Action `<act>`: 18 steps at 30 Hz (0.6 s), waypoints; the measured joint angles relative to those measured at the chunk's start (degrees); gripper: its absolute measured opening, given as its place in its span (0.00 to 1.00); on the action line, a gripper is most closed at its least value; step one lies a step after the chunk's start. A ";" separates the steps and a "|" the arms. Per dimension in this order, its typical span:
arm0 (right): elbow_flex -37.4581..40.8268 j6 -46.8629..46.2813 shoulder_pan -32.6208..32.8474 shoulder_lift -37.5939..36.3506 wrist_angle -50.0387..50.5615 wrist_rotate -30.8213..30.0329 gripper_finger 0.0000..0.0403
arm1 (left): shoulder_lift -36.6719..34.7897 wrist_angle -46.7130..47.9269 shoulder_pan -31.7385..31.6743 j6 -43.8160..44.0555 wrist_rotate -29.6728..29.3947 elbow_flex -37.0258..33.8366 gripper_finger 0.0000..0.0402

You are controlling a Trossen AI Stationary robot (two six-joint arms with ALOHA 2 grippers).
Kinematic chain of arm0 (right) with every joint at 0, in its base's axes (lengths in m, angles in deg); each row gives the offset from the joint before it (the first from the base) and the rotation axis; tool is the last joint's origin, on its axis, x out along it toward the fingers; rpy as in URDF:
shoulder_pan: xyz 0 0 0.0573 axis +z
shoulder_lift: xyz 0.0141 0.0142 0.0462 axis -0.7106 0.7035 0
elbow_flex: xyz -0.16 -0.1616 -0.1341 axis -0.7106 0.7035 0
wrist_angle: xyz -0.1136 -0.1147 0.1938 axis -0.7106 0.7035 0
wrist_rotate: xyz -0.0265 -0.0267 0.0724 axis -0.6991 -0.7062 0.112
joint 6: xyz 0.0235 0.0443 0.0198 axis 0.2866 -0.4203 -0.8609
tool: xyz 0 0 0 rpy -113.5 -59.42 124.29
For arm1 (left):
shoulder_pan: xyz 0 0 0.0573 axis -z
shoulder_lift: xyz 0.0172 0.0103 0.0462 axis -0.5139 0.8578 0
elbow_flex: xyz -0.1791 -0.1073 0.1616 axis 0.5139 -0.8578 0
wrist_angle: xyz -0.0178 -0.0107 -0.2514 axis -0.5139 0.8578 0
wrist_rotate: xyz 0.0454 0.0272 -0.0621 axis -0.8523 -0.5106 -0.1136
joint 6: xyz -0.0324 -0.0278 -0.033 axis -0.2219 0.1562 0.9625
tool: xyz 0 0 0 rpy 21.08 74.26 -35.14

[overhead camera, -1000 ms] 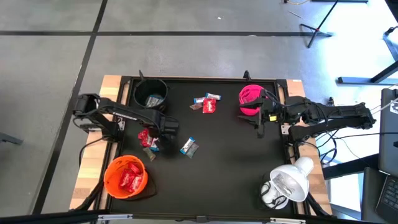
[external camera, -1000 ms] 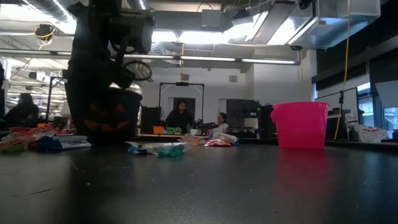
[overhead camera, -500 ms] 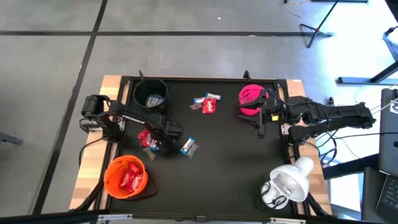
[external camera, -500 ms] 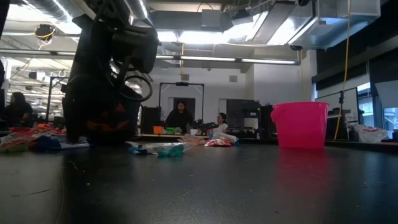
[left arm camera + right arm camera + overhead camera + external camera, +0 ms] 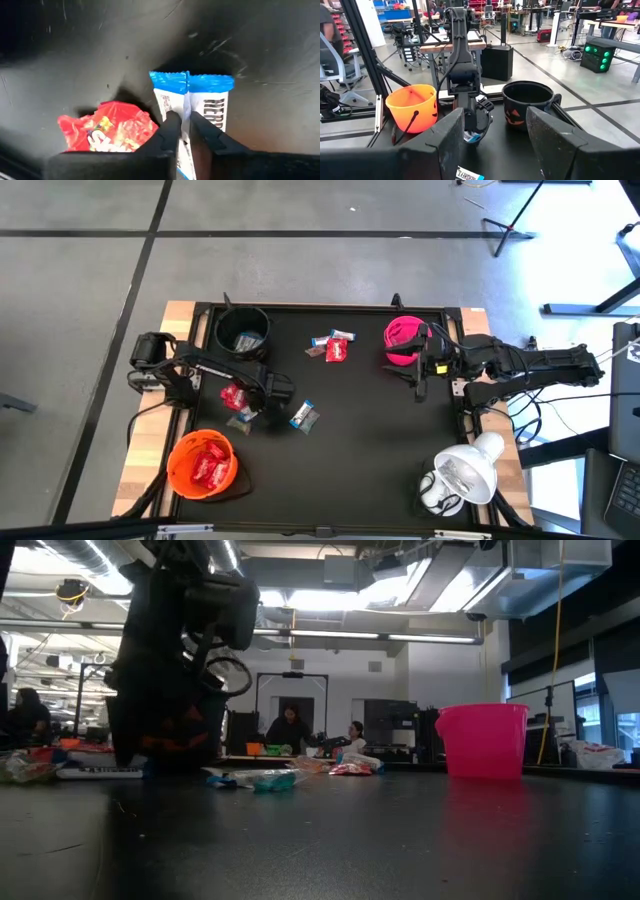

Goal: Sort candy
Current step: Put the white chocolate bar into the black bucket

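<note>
My left jaws [image 5: 182,131] are pinched nearly shut on the centre seam of a blue-and-white crinkly wrapped sweet [image 5: 202,107], low on the matte black scuffed bench [image 5: 360,440], left side, betw. the black round pumpkin-face bowl [image 5: 242,332] far and the orange plastic bowl [image 5: 202,463] near. A shiny red foil-wrapped sweet [image 5: 107,132] lies just beside it, touching. Orange bowl already holds red sweets. More wrapped candy [image 5: 333,346] sits far-centre; one blue-white piece [image 5: 304,415] just right of my left jaws. My right jaws [image 5: 492,135] stand wide apart, holding nothing, beside the pink glossy plastic bowl [image 5: 403,342] at far right.
</note>
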 joint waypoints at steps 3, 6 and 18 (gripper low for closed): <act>0.00 0.00 0.00 0.29 -0.19 -0.01 0.53 | 0.00 0.09 0.53 -0.70 0.00 1.78 0.02; 0.00 0.00 -0.02 0.33 0.04 0.01 0.53 | -0.29 0.45 1.54 -1.87 0.00 4.86 0.01; 0.02 0.00 -0.02 1.56 -0.15 0.01 0.53 | -8.14 16.38 4.03 -8.14 -14.79 25.27 0.00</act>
